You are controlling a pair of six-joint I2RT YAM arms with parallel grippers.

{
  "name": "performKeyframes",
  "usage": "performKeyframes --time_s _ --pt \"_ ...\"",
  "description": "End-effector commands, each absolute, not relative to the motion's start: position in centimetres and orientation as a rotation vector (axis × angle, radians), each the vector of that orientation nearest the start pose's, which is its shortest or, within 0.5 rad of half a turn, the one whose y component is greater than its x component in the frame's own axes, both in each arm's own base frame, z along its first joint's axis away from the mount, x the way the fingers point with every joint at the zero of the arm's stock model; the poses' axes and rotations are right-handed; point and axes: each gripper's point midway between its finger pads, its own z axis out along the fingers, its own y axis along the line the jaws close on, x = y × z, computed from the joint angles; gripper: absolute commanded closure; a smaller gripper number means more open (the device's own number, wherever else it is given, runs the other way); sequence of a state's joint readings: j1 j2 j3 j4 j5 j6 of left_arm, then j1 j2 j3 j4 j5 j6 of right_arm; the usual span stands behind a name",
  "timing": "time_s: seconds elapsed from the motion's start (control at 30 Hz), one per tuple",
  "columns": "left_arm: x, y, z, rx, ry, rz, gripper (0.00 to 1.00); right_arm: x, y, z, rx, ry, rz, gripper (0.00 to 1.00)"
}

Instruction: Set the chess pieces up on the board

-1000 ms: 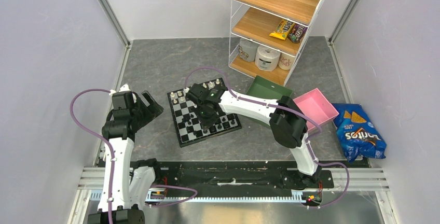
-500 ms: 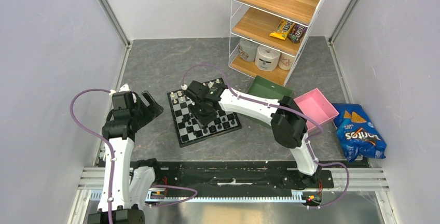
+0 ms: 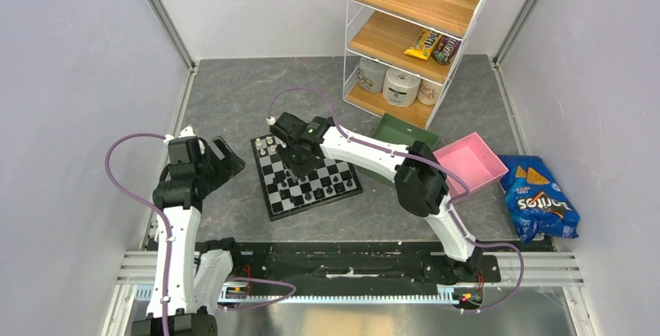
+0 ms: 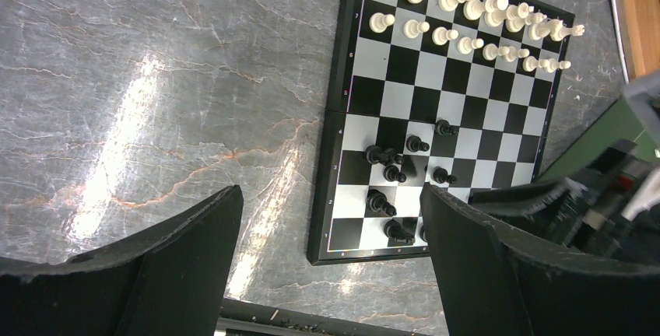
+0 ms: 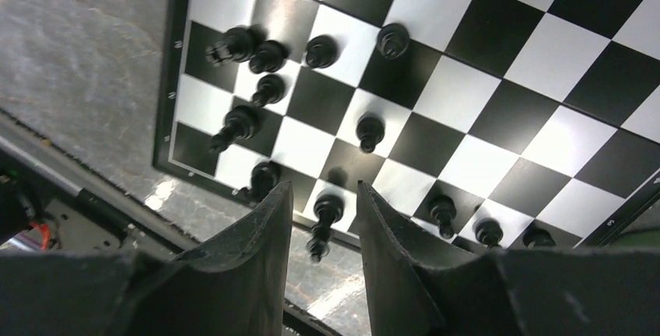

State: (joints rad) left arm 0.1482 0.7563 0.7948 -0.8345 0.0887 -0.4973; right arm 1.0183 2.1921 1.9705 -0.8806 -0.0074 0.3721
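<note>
The right gripper (image 5: pixel 324 196), shut a second ago, now holds its jaws slightly apart and empty over the small black-and-white chequered chessboard (image 4: pixel 401 101), apparently having just released one of the tiny black chess pieces (image 5: pixel 370 130) scattered along its near side, while the left gripper (image 3: pixel 222 157) waits beside the board, jaws wide apart.

The chessboard (image 4: pixel 398 101) is glossy and mirror-smooth, its black pieces (image 5: pixel 370 131) shiny plastic, the grey marble-veined tabletop (image 4: pixel 156 79) smooth with a soft sheen, the shelves (image 3: pixel 389 40) pale matt wood, the Doritos bag (image 3: pixel 541 205) crinkled glossy film.
</note>
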Motion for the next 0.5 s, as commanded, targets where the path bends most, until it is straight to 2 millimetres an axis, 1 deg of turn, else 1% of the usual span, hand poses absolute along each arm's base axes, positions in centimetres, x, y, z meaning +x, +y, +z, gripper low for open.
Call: performKeyframes --time_s 0.0,0.2,0.4,0.47 --pt "22.6 -0.6 16.9 -0.706 2.228 -0.305 0.09 26.4 43.9 8.9 -0.877 2.61 0.401 0.58" --pt "22.6 -0.6 16.8 -0.707 2.23 -0.305 0.09 27.1 43.8 7.3 -0.874 2.633 0.378 0.6" --pt "22.6 -0.5 16.8 -0.71 2.232 -0.304 0.09 27.9 43.9 6.9 -0.862 2.634 0.375 0.61" --pt "22.6 -0.6 16.8 -0.708 2.231 -0.306 0.09 28.1 43.9 6.7 -0.861 2.636 0.372 0.64"
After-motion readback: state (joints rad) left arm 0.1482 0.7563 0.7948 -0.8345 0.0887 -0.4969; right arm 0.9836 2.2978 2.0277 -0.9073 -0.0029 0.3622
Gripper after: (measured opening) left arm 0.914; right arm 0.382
